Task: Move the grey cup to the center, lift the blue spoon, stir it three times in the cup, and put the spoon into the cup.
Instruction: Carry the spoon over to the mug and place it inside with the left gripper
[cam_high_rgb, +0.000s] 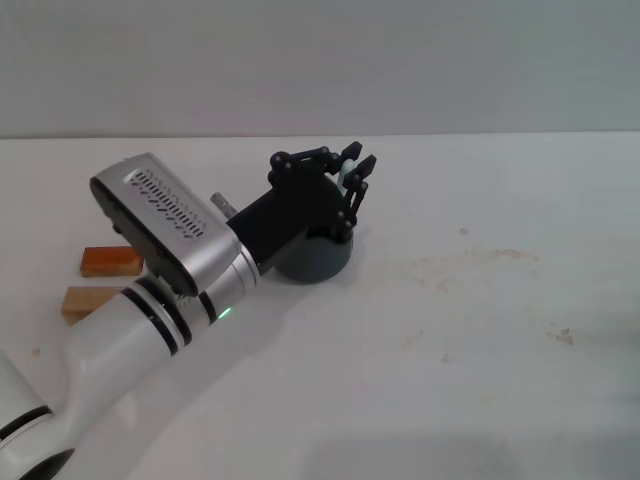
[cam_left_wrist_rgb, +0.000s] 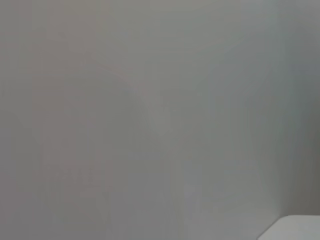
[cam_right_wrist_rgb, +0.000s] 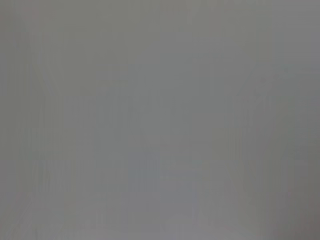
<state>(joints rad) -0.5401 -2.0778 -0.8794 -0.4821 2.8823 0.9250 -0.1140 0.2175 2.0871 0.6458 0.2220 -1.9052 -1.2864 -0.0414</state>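
The grey cup (cam_high_rgb: 318, 258) stands on the table (cam_high_rgb: 480, 330), a little left of the middle and toward the far side. The left arm (cam_high_rgb: 170, 300) reaches in from the near left corner and crosses over the near left part of the cup. Its left hand (cam_high_rgb: 352, 180) is above the cup, over the far right part of it, and between its fingers stands the blue spoon (cam_high_rgb: 346, 178), pointing down toward the cup. Two wooden blocks lie on the table to the left of the cup, partly under the arm: one block (cam_high_rgb: 108, 261) farther back, the other block (cam_high_rgb: 88, 301) nearer, just before it. The right side of the table lies well apart from all these things.
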